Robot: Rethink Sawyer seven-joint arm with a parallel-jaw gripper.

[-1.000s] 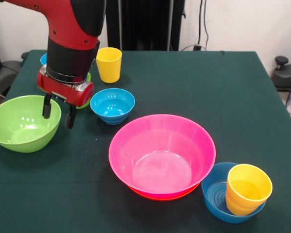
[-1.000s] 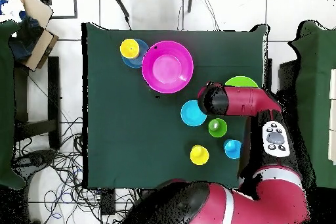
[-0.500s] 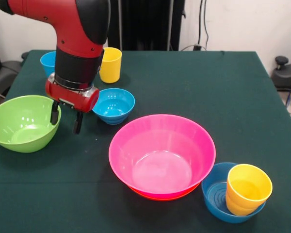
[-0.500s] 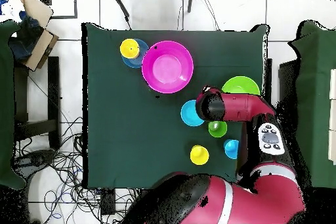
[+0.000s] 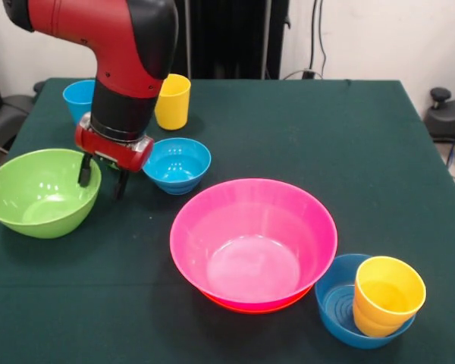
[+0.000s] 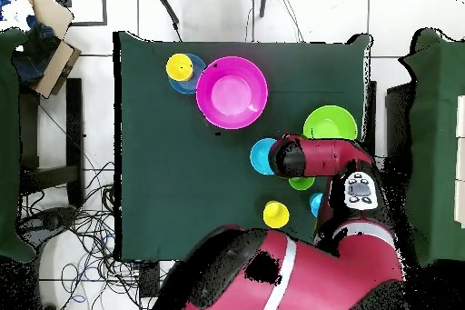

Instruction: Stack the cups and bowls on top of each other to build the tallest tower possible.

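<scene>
My gripper (image 5: 102, 177) hangs open and empty just above the cloth, between the large lime green bowl (image 5: 41, 190) and a small blue bowl (image 5: 176, 164). One fingertip (image 5: 84, 173) is inside the lime bowl's rim. Behind the arm stand a yellow cup (image 5: 172, 101) and a light blue cup (image 5: 78, 98). The large pink bowl (image 5: 254, 239) sits nested in an orange-red bowl (image 5: 252, 305). At the front right, a second small blue bowl (image 5: 336, 307) holds a yellow-orange cup (image 5: 387, 293). From above, the arm covers most of a green cup (image 6: 302, 184), and the gripper is hidden under the wrist.
The table is covered in dark green cloth (image 5: 311, 144). The overhead view shows the lime bowl (image 6: 330, 125), the blue bowl (image 6: 262, 155), the yellow cup (image 6: 275, 214) and the pink bowl (image 6: 232, 92). Chairs and cables surround the table.
The gripper has shifted a little right and back, down astride the lime bowl's rim, staying open. The green cup is now hidden behind the arm in the front view.
</scene>
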